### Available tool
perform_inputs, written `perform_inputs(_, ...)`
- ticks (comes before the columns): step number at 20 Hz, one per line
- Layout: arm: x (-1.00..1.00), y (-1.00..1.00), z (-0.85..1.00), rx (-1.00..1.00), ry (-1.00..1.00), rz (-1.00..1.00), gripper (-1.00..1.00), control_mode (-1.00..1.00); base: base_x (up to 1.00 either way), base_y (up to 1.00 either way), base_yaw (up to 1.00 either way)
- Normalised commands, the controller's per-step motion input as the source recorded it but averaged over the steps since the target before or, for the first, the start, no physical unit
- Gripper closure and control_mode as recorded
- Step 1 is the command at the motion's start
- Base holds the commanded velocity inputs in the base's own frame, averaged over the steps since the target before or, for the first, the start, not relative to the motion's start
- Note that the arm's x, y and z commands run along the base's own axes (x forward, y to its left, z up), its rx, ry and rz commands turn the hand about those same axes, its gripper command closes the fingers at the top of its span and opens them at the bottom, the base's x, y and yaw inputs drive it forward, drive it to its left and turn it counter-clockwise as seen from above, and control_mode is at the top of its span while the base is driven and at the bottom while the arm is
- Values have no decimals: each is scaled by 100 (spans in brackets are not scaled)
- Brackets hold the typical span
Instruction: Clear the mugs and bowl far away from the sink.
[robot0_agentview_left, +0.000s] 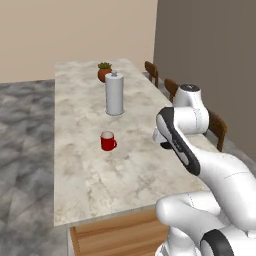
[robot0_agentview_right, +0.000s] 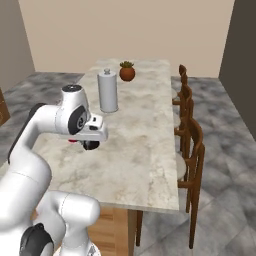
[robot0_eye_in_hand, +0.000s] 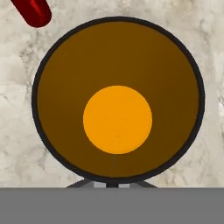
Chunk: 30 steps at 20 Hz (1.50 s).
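The black mug (robot0_eye_in_hand: 117, 65) with its orange-yellow inside lies straight below the hand camera, seen from above. My gripper (robot0_eye_in_hand: 112, 183) is at the mug's handle, with the handle between the fingertips. In the right base view the gripper (robot0_agentview_right: 90, 145) hangs just over the marble counter (robot0_agentview_right: 145, 150), with the dark mug under the hand. The red mug (robot0_agentview_left: 107, 141) stands upright on the counter a short way from the hand, and its edge (robot0_eye_in_hand: 34, 12) shows in the hand view. The bowl and the sink are out of view.
A tall white canister (robot0_agentview_left: 114, 93) stands further along the counter, with a small potted plant (robot0_agentview_left: 104, 72) behind it. Wooden chairs (robot0_agentview_right: 192, 145) line the counter's right side. The near counter edge (robot0_agentview_left: 115, 212) is just ahead of my base.
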Motion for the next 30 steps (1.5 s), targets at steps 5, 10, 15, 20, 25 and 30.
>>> perform_inputs(5, 82, 0, -52, 0, 0, 10, 100, -100, 0, 0, 0)
perform_inputs(10, 83, 0, -48, 0, 0, 7, 100, -100, 0, 0, 0)
perform_inputs(15, 70, 0, -30, 0, 0, 3, 100, -100, 0, 0, 0)
perform_inputs(20, 36, 0, -14, 0, 0, 0, 100, -100, 0, 0, 0)
perform_inputs(25, 43, 0, -22, 0, 0, 0, 100, -100, 0, 0, 0)
perform_inputs(30, 43, 0, -23, 0, 0, 0, 100, -100, 0, 0, 0)
